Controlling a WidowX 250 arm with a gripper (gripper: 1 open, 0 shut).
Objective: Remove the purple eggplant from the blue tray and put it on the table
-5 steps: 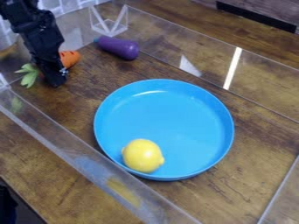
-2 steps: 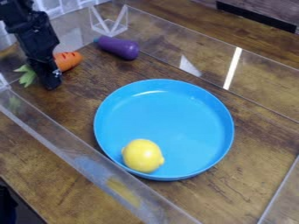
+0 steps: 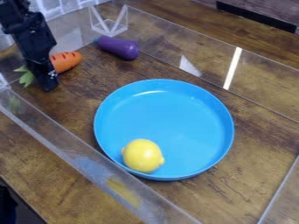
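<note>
- Purple eggplant [image 3: 117, 46], a glossy, dark, oblong toy vegetable: located on the dark brown wood-plank table [image 3: 176, 39], outside the round, bright-blue plastic tray [image 3: 170, 122].
- My black gripper [image 3: 45, 82]: jaws pressed together. The tips are low at the left side of the view, at the toy carrot [image 3: 66, 61], which has an orange body and a green top.
- Contact: my gripper overlaps the carrot in the view, crossing it between the green top and the orange body. I cannot tell whether the carrot is pinched or only touched. The eggplant is not in my grip.
- Eggplant orientation: lying on its side. The long axis runs diagonally in the view, from upper left to lower right. The narrower end points to the upper left; the thicker, rounded end points to the lower right.
- Eggplant position relative to my gripper: to the right and higher in the view, well apart from my tips. The orange end of the carrot lies between the two.
- Tray contents: one yellow toy lemon [image 3: 142, 155], near the lower-left part of the rim.
</note>
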